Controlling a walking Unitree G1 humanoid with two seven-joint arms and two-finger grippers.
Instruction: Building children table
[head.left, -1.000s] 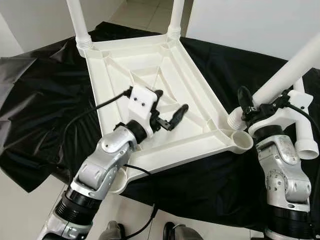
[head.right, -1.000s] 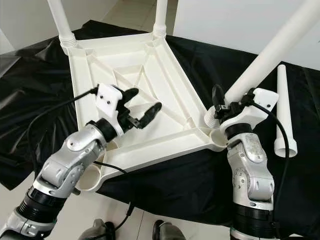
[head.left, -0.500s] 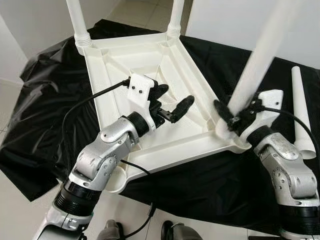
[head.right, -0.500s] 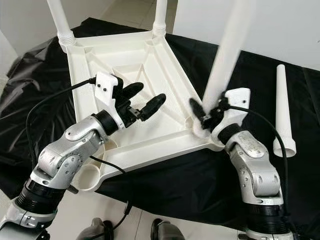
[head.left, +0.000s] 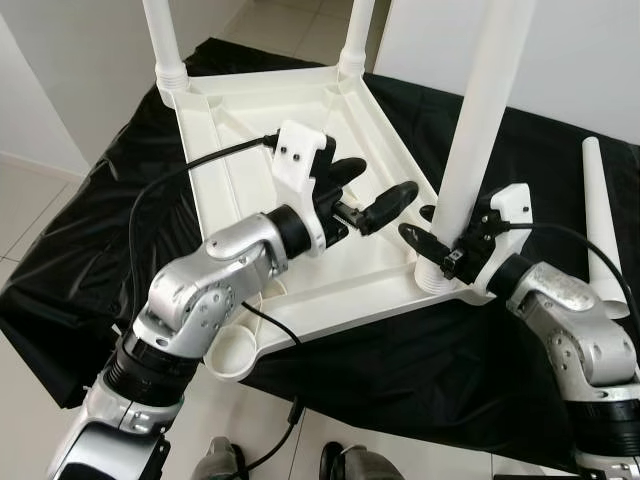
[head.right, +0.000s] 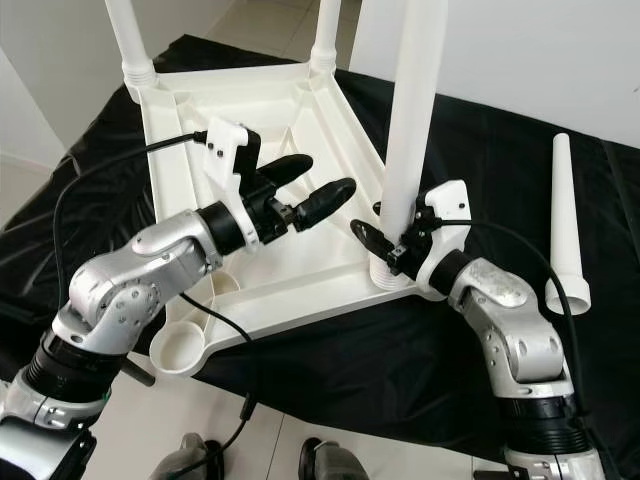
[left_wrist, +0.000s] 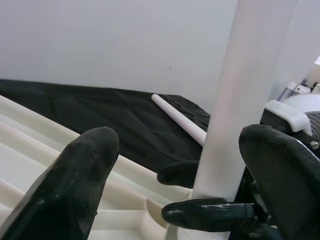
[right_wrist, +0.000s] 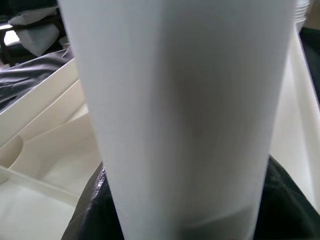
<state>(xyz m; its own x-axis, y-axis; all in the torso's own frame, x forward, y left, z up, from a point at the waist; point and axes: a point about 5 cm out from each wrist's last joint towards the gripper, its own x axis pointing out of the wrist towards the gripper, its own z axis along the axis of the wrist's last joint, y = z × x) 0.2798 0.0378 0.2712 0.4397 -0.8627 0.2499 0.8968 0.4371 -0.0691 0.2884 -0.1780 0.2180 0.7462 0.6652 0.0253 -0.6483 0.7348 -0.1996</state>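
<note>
Right gripper (head.left: 432, 232) jaws pinch ribbed-end white plastic leg (head.left: 478, 130) upright at smooth tabletop (head.left: 255, 130) corner socket; left gripper (head.left: 372, 190) jaws spread.

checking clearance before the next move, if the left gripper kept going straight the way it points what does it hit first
Probably the upright white table leg that the right gripper clamps near its base. The open left gripper points at it across the upturned tabletop, with a gap between; depth is hard to judge.

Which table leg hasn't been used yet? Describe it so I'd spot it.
Start at the upturned white tabletop on the black cloth. To the robot's right, the spare leg lies flat on that cloth; the other legs all stand upright.
</note>
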